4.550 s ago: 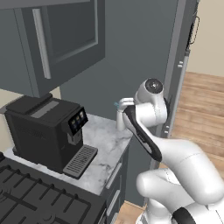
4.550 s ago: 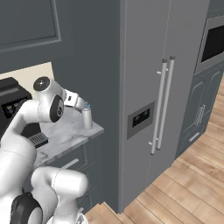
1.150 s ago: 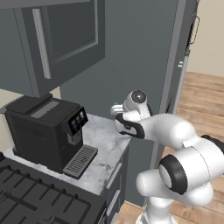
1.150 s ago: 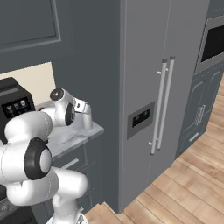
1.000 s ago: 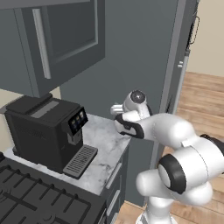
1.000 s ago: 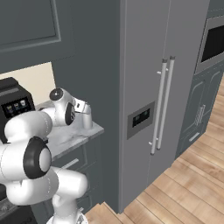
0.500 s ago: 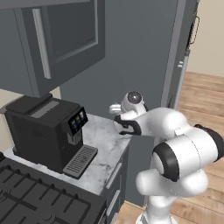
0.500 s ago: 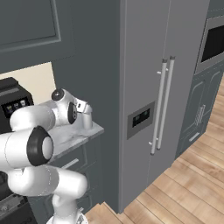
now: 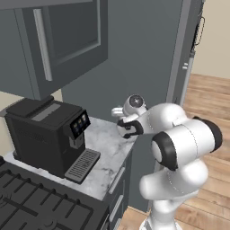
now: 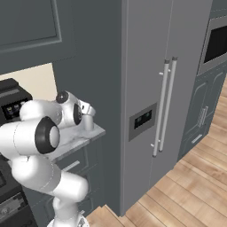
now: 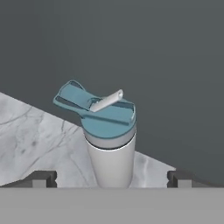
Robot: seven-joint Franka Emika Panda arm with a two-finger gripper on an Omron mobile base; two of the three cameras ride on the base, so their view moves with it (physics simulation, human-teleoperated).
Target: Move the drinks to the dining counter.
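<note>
the claw (image 11: pixel 112 177) stood spread wide, its two dark tips low at either side of the hand view, with a white drink bottle (image 11: pixel 109 138) upright between them and touching neither tip that could be seen. the bottle's base was hidden behind the claw's grey body at the bottom of that view. its teal lid (image 11: pixel 97 111) had a flap tipped open to one side and a small white spout lying across the top. no brand, label or writing could be read on the bottle or the lid

the bottle stood on the pale grey-veined marble desk (image 11: pixel 39 140), near its edge, with a flat dark grey wall (image 11: pixel 144 48) close behind it. in the left base view the claw (image 9: pixel 120 117) was mostly hidden behind the arm's white wrist and the bottle could not be made out. in the right base view the bottle (image 10: pixel 88 120) showed as a small pale cylinder just beyond the wrist, too small for detail

further along the desk (image 9: pixel 105 143) sat a black coffee machine (image 9: pixel 47 132) with a small lit screen (image 9: pixel 80 123); its icons were too blurred to read. past the desk end rose the tall grey fridge (image 10: pixel 155 88), its door panel (image 10: pixel 142 119) showing marks too small to read
</note>
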